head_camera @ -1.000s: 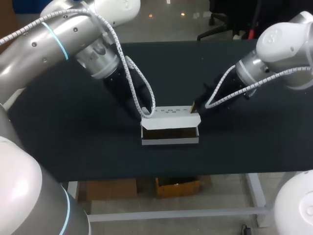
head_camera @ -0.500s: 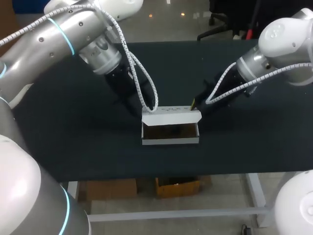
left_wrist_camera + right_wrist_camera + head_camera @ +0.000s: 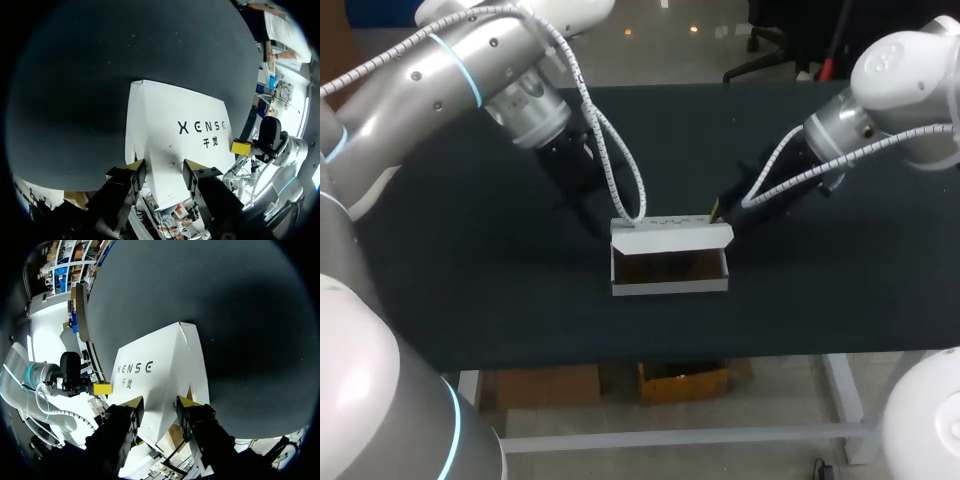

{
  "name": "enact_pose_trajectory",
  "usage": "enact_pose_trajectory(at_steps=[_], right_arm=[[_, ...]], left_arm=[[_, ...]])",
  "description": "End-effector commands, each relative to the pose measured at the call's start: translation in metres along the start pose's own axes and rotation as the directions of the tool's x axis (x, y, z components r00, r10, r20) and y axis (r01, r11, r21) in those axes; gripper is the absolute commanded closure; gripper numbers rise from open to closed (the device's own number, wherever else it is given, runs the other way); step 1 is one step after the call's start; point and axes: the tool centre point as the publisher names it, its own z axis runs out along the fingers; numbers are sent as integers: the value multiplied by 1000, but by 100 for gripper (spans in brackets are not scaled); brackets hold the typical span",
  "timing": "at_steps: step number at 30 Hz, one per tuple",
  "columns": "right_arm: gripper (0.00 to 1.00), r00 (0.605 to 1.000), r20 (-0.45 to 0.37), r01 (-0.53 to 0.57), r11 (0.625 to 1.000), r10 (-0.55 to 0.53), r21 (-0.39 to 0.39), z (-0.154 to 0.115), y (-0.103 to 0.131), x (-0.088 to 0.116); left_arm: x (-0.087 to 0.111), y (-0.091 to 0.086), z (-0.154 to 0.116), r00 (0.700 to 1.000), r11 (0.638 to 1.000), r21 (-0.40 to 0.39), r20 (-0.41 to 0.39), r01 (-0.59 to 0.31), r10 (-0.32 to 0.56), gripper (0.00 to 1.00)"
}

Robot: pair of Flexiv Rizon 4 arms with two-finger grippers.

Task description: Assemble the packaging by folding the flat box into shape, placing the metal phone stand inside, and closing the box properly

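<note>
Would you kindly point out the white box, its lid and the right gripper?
white box (image 3: 669, 287): head view, on its front wall.
lid (image 3: 670, 235): head view, middle of the raised flap.
right gripper (image 3: 159, 402): right wrist view, midway between its yellow tips.

Open white box (image 3: 669, 287), lid (image 3: 670, 236) raised, dark table (image 3: 470, 290)

Box (image 3: 670, 270) on table (image 3: 470, 290), mid-width, nearer the front edge than the back; its lid flap (image 3: 670, 233) runs along the rear side. Left gripper (image 3: 164, 167) is at the box's rear left corner, right gripper (image 3: 159, 402) at the rear right corner. Each has the lid flap just ahead of its fingers.
</note>
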Motion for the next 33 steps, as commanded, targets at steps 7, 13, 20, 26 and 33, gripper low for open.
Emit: enact_pose_trajectory(at_steps=[7,13,20,26,33], right_arm=[[61,1000,-5,-4,1000,4,17,0,4,7],[61,1000,-4,-2,1000,3,15,-3,4,12],[61,1000,-4,-2,1000,2,13,-6,4,16],[61,1000,-6,-4,1000,4,16,-6,4,17],[61,1000,-10,-7,1000,8,21,-6,5,18]], left_arm=[[7,-7,-3,1000,999,-53,5,11,-11,51],[10,-8,-6,1000,998,-62,6,18,-18,51],[12,-10,-9,1000,997,-74,3,25,-24,51],[14,-11,-10,999,996,-85,10,33,-33,52],[17,-13,-14,999,994,-101,9,50,-49,53]])
